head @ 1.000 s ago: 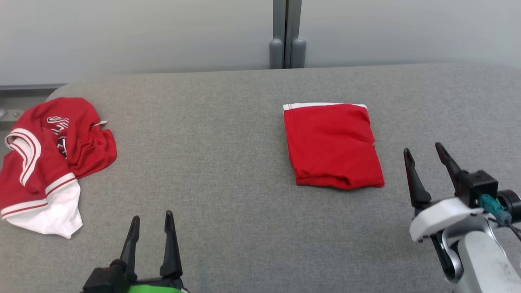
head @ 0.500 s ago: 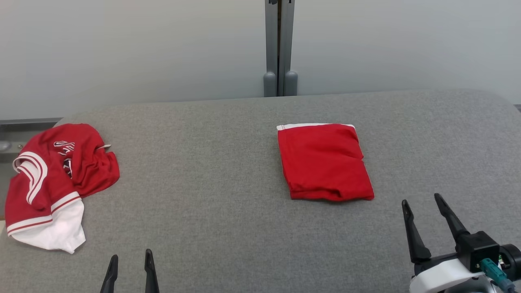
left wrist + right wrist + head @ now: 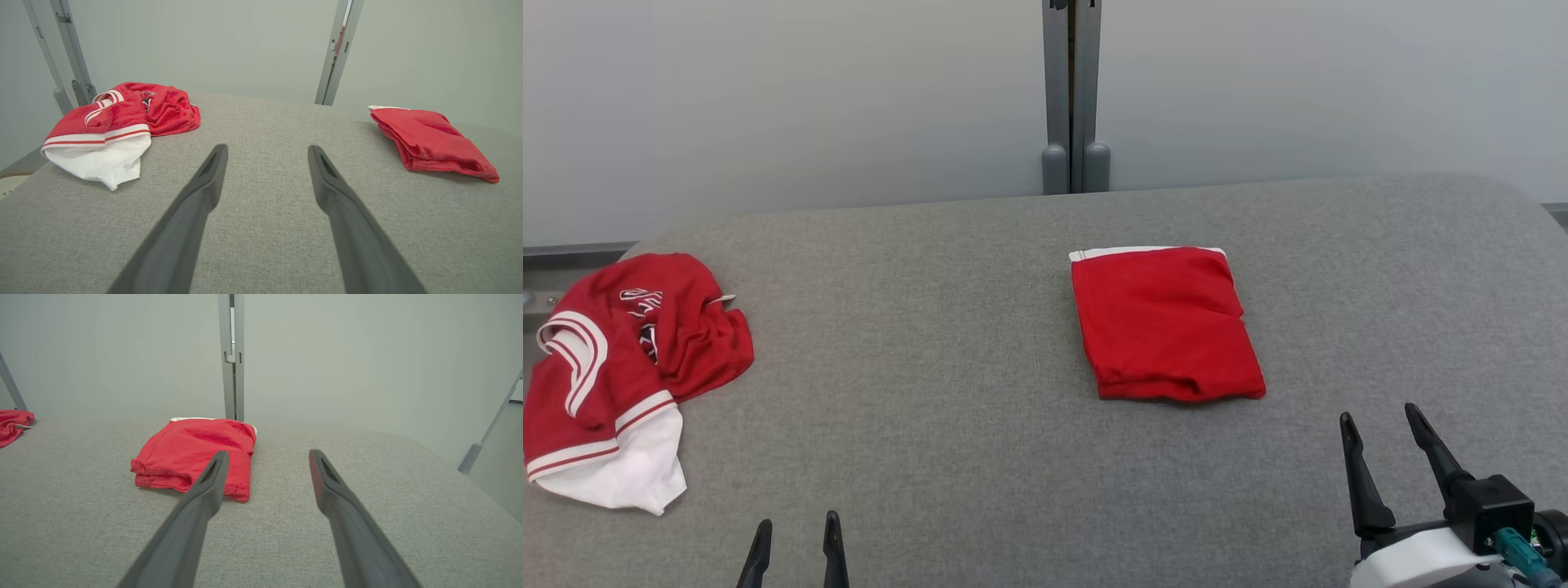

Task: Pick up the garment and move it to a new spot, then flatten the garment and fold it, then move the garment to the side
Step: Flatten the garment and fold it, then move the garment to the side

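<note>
Two red garments lie well apart on the grey fabric-covered tabletop (image 3: 947, 441). The folded red cloth garment (image 3: 1166, 327), white along its far edge, rests flat right of centre, ahead of the right hand (image 3: 1379, 413) and to its left, clear of the fingers. The crumpled red-and-white jersey (image 3: 621, 367) sits in a heap at the tabletop's left edge, ahead of the left hand (image 3: 797, 520) and off to its left. Both hands hover low over bare fabric, fingers spread wide, holding nothing.
</note>
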{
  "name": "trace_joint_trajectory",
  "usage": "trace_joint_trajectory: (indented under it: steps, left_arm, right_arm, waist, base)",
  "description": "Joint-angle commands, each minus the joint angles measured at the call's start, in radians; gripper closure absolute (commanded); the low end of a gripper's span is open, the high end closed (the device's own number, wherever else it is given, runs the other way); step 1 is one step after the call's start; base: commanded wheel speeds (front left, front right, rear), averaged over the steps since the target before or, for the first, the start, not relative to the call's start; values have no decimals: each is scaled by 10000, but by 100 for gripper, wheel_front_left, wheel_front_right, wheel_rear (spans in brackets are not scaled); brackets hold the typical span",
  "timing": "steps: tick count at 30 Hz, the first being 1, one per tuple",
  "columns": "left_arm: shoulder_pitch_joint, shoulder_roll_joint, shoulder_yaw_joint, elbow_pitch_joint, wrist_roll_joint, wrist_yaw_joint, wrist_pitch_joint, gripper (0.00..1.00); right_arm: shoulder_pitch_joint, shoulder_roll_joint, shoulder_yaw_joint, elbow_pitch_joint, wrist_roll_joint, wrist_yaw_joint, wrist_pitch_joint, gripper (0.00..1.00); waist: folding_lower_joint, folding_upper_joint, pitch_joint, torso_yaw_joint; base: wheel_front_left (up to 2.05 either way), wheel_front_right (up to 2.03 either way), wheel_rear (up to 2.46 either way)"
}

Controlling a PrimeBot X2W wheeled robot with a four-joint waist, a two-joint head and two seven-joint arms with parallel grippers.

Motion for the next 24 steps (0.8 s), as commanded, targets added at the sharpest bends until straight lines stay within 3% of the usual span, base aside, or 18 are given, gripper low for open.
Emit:
trace_joint_trajectory:
  steps: [1, 6, 10, 16, 21, 24]
  left_arm:
    - [-45, 31, -12, 34, 37, -67, -2, 0]
    - [-257, 31, -79, 158, 29, -167, -4, 0]
    - [-424, 31, -198, 265, -7, -231, -3, 0]
    - [-1244, 29, -643, 259, 42, -292, -3, 0]
    - [-2195, 31, -1286, 421, -123, -221, -3, 0]
    - [-2567, 31, -1617, 523, -241, -122, -3, 0]
  right_arm:
    - [-61, -3, -33, 45, -19, -14, -27, 0]
    - [-465, 60, -69, 209, 336, -14, -28, 0]
    - [-1370, -84, 93, 1030, 1040, -14, 218, 0]
    - [-4290, -364, -118, 2166, 2784, -13, 3223, 0]
    - [-6369, -645, 34, 3650, 2986, -8, 5608, 0]
    - [-7103, -835, 278, 4351, 2926, -8, 6251, 0]
  waist:
    - [0, 0, 41, 7]
    - [0, 0, 236, 47]
    - [0, 0, 532, 71]
    - [0, 0, 1893, 291]
    - [0, 0, 2900, 811]
    - [0, 0, 3248, 1073]
  base:
    - [0, 0, 0]
    - [0, 0, 0]
    - [0, 0, 0]
    - [0, 0, 0]
    - [0, 0, 0]
    - [0, 0, 0]
